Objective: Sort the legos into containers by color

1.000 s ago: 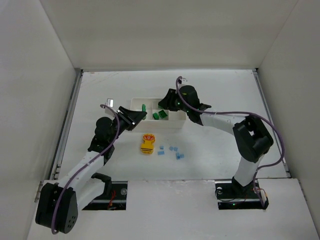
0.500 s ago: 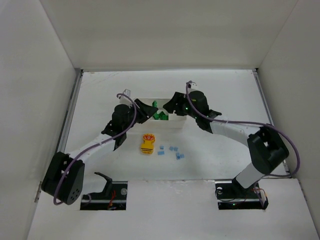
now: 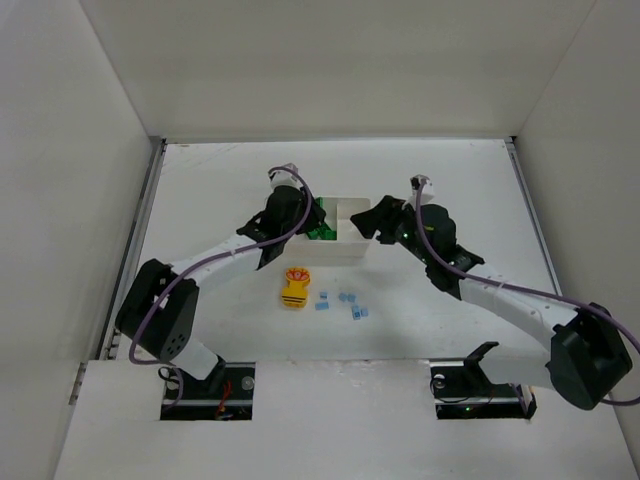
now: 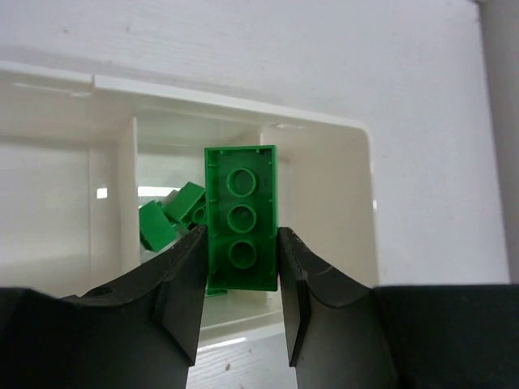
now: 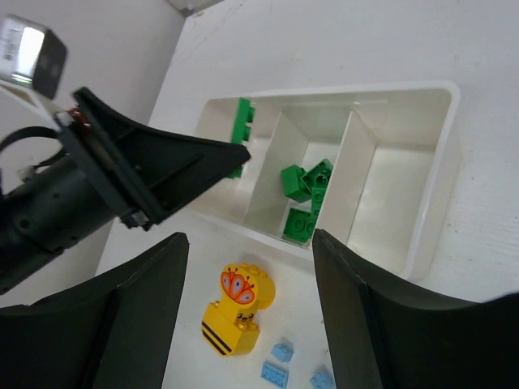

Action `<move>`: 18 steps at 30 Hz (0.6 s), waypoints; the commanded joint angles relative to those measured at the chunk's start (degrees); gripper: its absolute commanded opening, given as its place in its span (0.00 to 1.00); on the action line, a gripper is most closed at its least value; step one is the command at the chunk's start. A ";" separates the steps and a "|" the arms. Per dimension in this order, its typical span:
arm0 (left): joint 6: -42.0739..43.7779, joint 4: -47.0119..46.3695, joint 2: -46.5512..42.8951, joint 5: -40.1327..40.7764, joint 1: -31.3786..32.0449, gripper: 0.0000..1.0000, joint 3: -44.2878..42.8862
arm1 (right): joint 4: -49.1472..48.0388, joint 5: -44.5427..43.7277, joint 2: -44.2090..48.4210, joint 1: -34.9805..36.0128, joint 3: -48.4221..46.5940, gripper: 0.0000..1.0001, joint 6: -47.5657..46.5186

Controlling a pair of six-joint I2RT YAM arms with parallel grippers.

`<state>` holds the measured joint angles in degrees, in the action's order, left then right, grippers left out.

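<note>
White tabletop [image 3: 200, 190] between plain white walls [image 3: 60, 150], carrying a white tray [image 3: 350, 250] of three compartments in a row.

Partly done, by the look of it:
- Several green bricks [image 5: 304, 198] already heaped in the middle compartment, with none of that colour left loose on the tabletop.
- In the left hand [image 4: 241, 235], one more green brick [image 4: 241, 182], pinched by its long sides, hollow underside toward the wrist camera.
- Held above the tray, close to the wall between the middle compartment and the left-end one; impossible to say which of the two directly below.
- Probably about to be dropped with the others.
- Right hand [image 5: 249, 237] spread wide and empty, hovering just beside the tray's right end.

Still to sort: the yellow brick [image 3: 295, 289] with black stripes, and the handful of small light blue bricks [image 3: 340, 303] just beside it, all lying on the tabletop in front of the tray. Right-end compartment bare; left-end one partly hidden.

Against a second ago:
- Left hand shifted from over the tray's left-end compartment towards the middle one.
- Right hand drawn back from above the middle compartment to the right end.
- Yellow and blue bricks unmoved.
</note>
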<state>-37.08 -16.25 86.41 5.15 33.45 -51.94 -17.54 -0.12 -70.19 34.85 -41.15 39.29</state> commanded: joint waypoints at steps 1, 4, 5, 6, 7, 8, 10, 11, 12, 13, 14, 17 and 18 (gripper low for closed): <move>3.59 5.43 1.12 4.78 1.66 0.20 -3.77 | -3.11 -1.29 1.37 -0.36 1.07 0.69 -0.79; 4.82 8.51 2.88 6.71 2.89 0.25 -6.06 | -3.11 -1.37 1.38 -0.27 1.24 0.69 -1.05; 5.26 9.04 3.23 7.67 3.24 0.28 -6.50 | -3.11 -1.55 1.46 -0.09 1.24 0.69 -1.40; 5.61 9.22 3.50 8.38 3.68 0.32 -6.85 | -3.11 -1.81 1.46 -0.09 1.24 0.69 -1.75; 5.79 9.31 3.67 9.00 3.94 0.37 -6.94 | -3.03 -2.16 1.55 -0.09 1.24 0.69 -2.28; 5.88 9.31 3.76 9.44 4.12 0.40 -7.12 | -2.85 -2.60 1.55 -0.09 1.16 0.69 -2.63; 6.05 9.48 3.68 9.62 4.12 0.44 -7.29 | -2.59 -3.04 1.38 0.43 0.89 0.69 -2.99; 6.05 9.48 3.42 9.62 3.95 0.46 -7.21 | -2.59 -3.04 1.20 0.87 0.80 0.68 -3.16; 6.05 9.48 2.98 9.62 3.86 0.47 -7.03 | -2.59 -3.04 1.11 1.14 0.72 0.68 -3.34; 6.05 9.31 2.54 9.62 3.68 0.49 -6.68 | -2.59 -3.04 1.11 1.31 0.72 0.68 -3.51; 6.05 9.31 1.92 9.44 3.59 0.50 -6.51 | -2.59 -3.04 1.02 1.49 0.54 0.67 -3.69; 6.05 9.13 -1.32 9.35 3.50 0.51 -5.28 | -2.32 -2.61 0.76 2.10 0.19 0.56 -3.95; 6.05 8.96 -2.90 9.53 3.68 0.51 -4.40 | -1.71 -2.26 0.76 2.80 -0.25 0.50 -4.56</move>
<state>-32.08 -6.46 89.76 13.23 37.28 -56.60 -17.98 -2.00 -69.47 36.27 -39.97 36.42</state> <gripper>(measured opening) 0.503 0.532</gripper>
